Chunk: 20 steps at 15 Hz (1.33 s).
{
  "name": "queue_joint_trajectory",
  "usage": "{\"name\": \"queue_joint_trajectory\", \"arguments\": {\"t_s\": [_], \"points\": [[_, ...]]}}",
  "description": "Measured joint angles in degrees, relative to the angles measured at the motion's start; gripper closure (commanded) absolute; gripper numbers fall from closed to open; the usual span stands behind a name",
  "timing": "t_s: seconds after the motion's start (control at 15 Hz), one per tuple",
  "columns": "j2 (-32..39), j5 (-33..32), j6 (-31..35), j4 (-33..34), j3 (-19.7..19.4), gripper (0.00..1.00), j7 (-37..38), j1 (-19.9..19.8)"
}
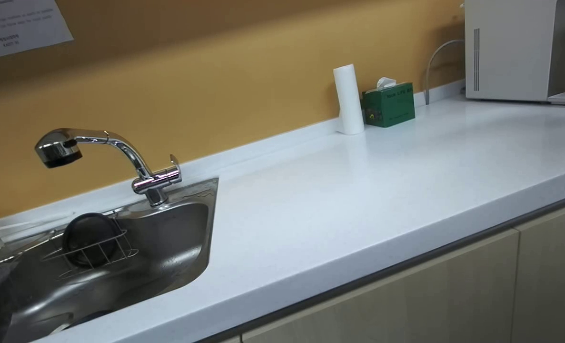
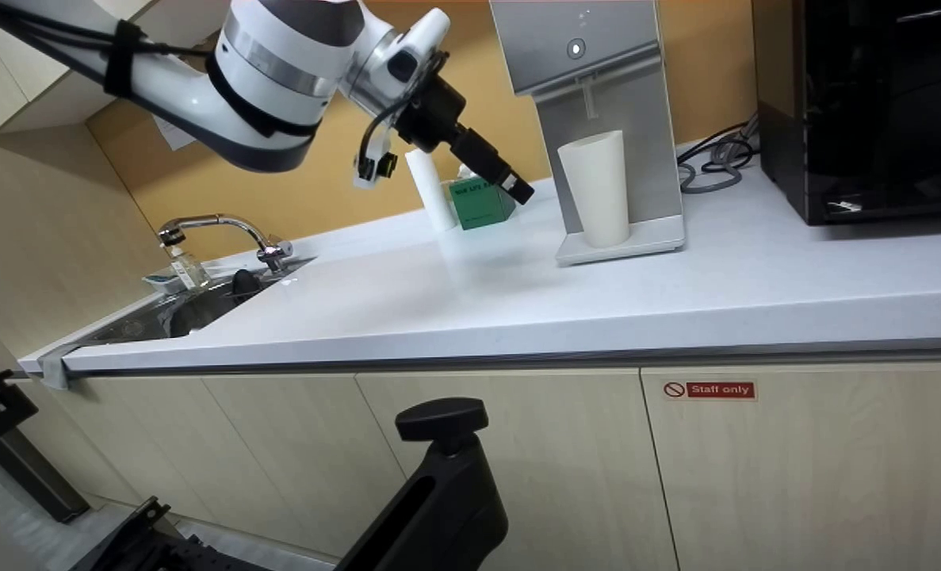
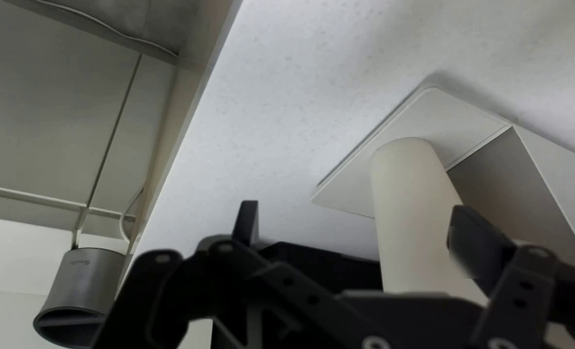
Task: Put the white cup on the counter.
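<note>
Fingers spread apart, the robot's gripper (image 3: 357, 223) hangs over the counter (image 2: 407, 293). Just ahead of the fingertips, with a gap between, the white cup (image 2: 601, 186) stands upright on the tray (image 2: 664, 233) of a grey dispenser (image 2: 636, 111). Past the gripper sit a green tissue box (image 2: 480, 205) and, just beside it, a slim white cylinder (image 2: 431, 190); farther still lies the steel sink (image 1: 180, 233).

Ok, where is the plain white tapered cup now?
In an exterior view, the white cup stands right of centre on the white base plate of the tall grey dispenser, below its spout.
</note>
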Motion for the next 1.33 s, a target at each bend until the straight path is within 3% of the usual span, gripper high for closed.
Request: {"name": "queue_joint_trajectory", "arguments": {"t_s": [0.27,0.53,0.6,1.33], "points": [[4.46,-0.38,8.61,1.11,-0.66,0.0,-1.61,-0.73],[8.52,-4.29,15.49,2.6,-1.57,0.0,-8.12,-1.67],[9.14,-6.83,15.55,3.45,-2.17,0.0,-8.94,-1.71],[9.89,-10.11,15.59,5.1,-3.3,0.0,-8.87,-1.69]]}}
